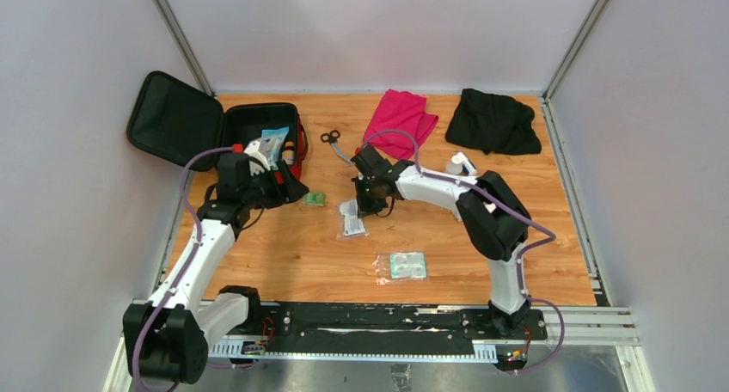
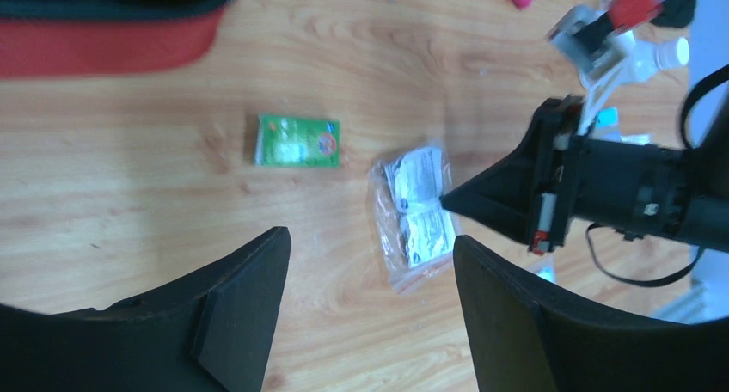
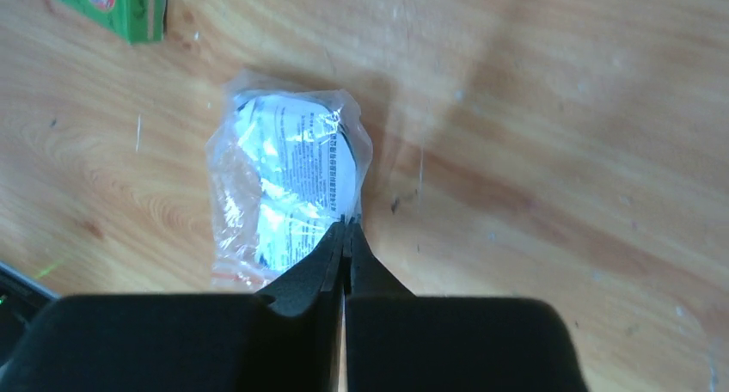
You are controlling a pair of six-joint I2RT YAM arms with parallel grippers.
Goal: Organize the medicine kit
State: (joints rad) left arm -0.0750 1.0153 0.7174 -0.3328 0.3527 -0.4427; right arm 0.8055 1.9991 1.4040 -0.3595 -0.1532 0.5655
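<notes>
Two risks stand out.

First, your right gripper point(image 3: 344, 229) is closed tight on the very edge of the clear packet point(image 3: 288, 181), which lies flat on the tabletop point(image 1: 292, 254). The wrist view cannot confirm how much film sits between the jaws. In my judgement a lift on so thin a hold could let the slick bag slip free, or let it swing and drop short.

Second, your left gripper point(image 2: 370, 323) hangs spread wide and empty near the same patch, with the green sachet point(image 2: 298, 140) just beside the packet. The medicine kit point(image 1: 172, 121) lies open at the far left of the tabletop, its lid thrown back toward the left wall and some items in its base. The left gripper sits between the packet and the kit, so a straight carry risks clipping that arm or sweeping the sachet aside.

The surface is smooth wood-grain board with fine scratches and specks. Thin packets lie flush on it and offer little to get under.

Also on the tabletop:
- scissors point(image 1: 331, 138)
- a pink cloth point(image 1: 397, 121)
- a black cloth point(image 1: 493, 121)
- a white bottle point(image 1: 456, 162)
- a second clear packet point(image 1: 402, 266) nearer the arm bases

The room is pale panels point(image 1: 378, 31) on three sides with metal corner posts — evenly lit.
</notes>
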